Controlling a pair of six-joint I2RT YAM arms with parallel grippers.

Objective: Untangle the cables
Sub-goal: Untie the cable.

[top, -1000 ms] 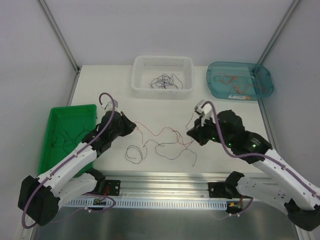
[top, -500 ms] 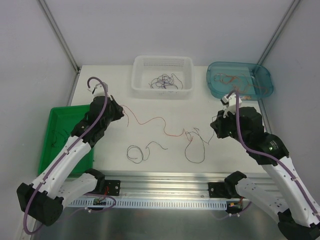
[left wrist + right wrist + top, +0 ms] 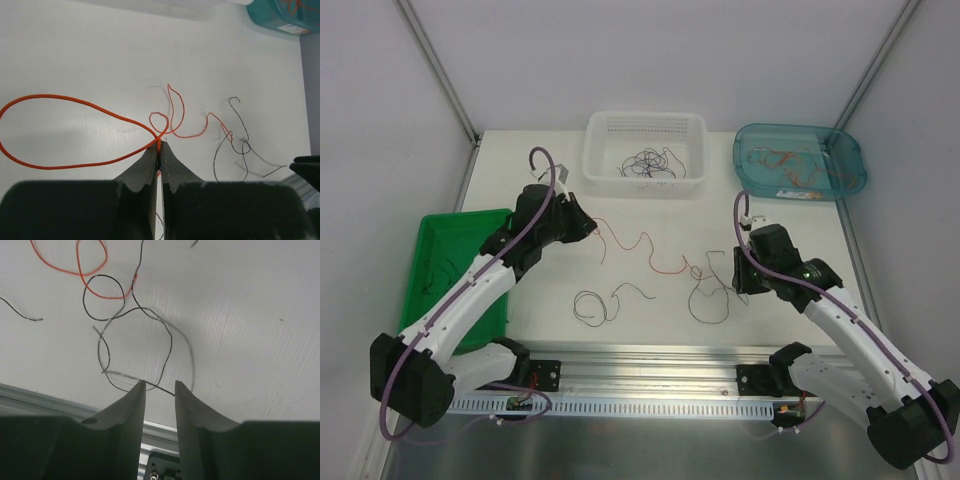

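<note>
We pinch red cable [image 3: 65, 98] in left pincer [image 3: 160, 144]; right pincer [image 3: 160, 384] parted over black cable [image 3: 83, 300]; their snarl [image 3: 703, 272] not yet undone.

Your overhead camera looks down from the near edge on the whole table [image 3: 640, 210]. Your left wrist camera sits high, facing 3 o'clock. The right one looks steeply down, close, by the near rail [image 3: 30, 395]. All share the red wire [image 3: 655, 255] crossing the black wire [image 3: 692, 300].

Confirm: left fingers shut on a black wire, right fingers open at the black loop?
No. The left wrist view shows the left fingers shut on the orange wire, not a black one. The right fingers are open at the black loop.
</note>
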